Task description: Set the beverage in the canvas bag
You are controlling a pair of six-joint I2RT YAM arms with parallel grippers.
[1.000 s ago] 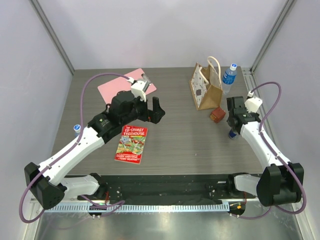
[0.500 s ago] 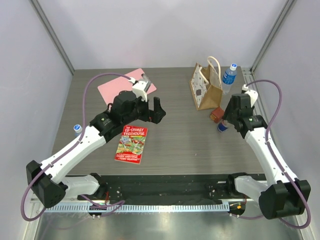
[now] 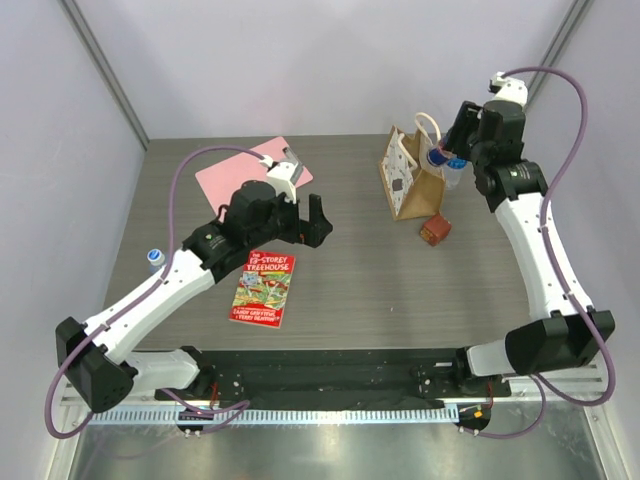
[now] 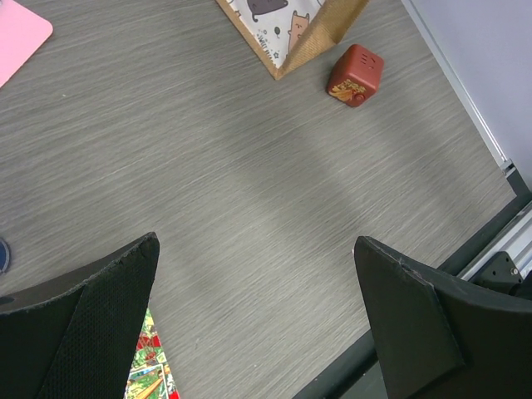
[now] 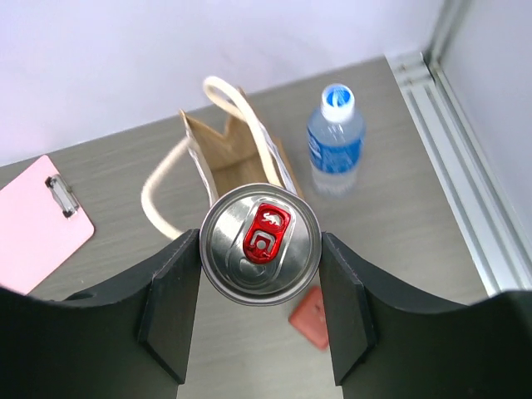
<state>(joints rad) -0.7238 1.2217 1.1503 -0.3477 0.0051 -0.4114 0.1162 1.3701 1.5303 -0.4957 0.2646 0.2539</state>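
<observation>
my left pincer (image 4: 256, 249): jaws spread wide, nothing between them, above the bench (image 4: 208, 158) | canvas bag (image 4: 287, 25): lower corner at top edge, cat-print panel showing | red box (image 4: 356, 73): near that corner | pink clipboard (image 4: 17, 37): corner, top left | book (image 4: 151, 376): colourful sliver, bottom edge

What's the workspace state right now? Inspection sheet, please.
Surface: grey wood-grain table, no spills seen.
Job's things: canvas bag upright, mouth open; beverage can held aloft near its handles, not inside.
Clutter: pink clipboard, book, water bottle, red-brown box, blue-capped item by left arm.
Pincers: right pincer shut on beverage can; left pincer open, empty.
Cables: purple cable looped off each arm, snagging nothing.
Surroundings: white walls, metal frame posts.
</observation>
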